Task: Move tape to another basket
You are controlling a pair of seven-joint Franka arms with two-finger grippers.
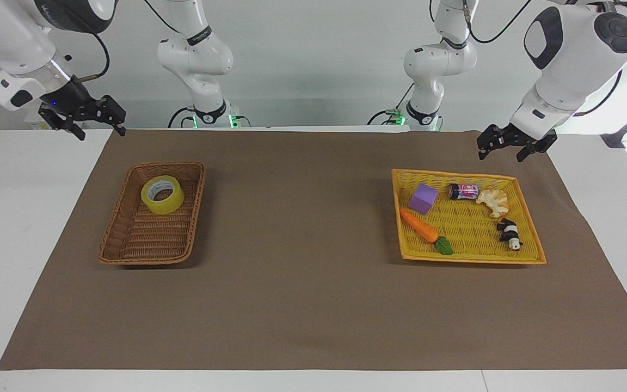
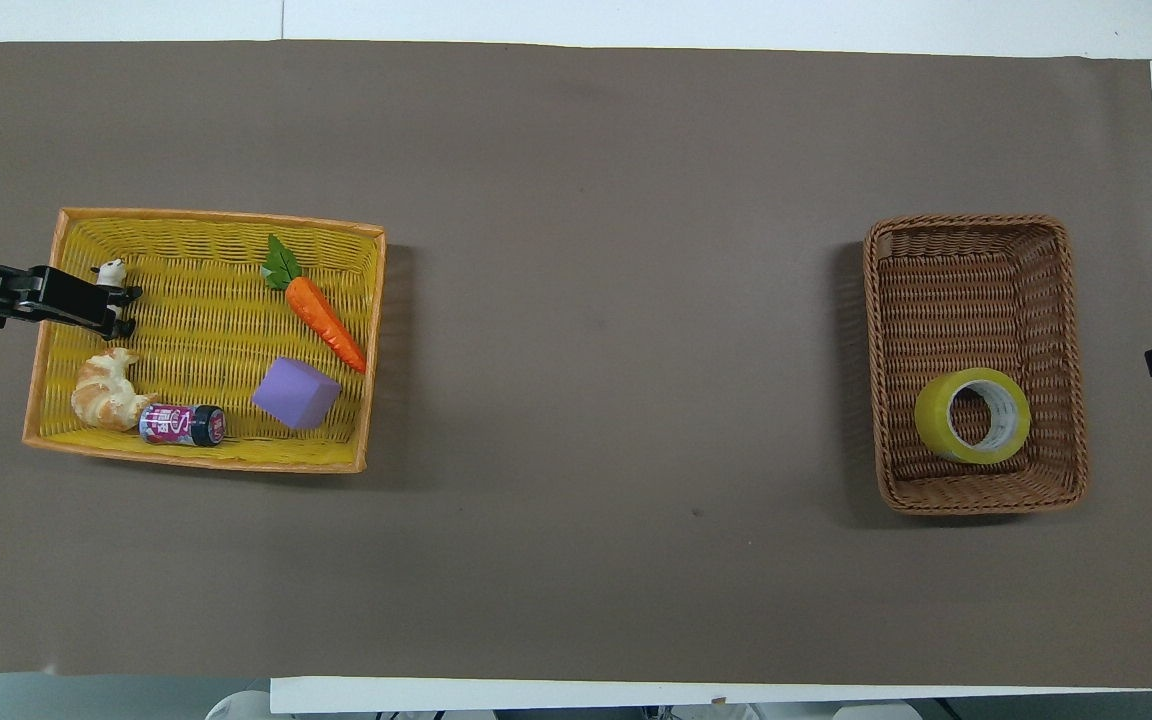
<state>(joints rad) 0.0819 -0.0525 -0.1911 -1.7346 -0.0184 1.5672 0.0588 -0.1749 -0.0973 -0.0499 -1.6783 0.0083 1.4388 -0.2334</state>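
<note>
Two baskets sit well apart on a brown mat (image 1: 302, 283). With the table read as a clock and twelve o'clock farthest from the robots, the brown wicker basket (image 1: 145, 239) lies at about three o'clock, toward the right arm's end. The tape (image 1: 162, 195), a yellow roll lying flat with its core facing up, rests inside it, in the half nearer the robots.

At about nine o'clock, a yellow basket (image 1: 468, 256) holds a purple block (image 1: 423, 198), a carrot (image 1: 419, 226), a small can (image 1: 462, 191), a croissant (image 1: 493, 201) and a panda figure (image 1: 509, 233).

Both grippers hang empty, fingers spread apart: the right gripper (image 1: 91, 121) over the table edge outside the mat's corner, the left gripper (image 1: 514, 147) over the yellow basket.
</note>
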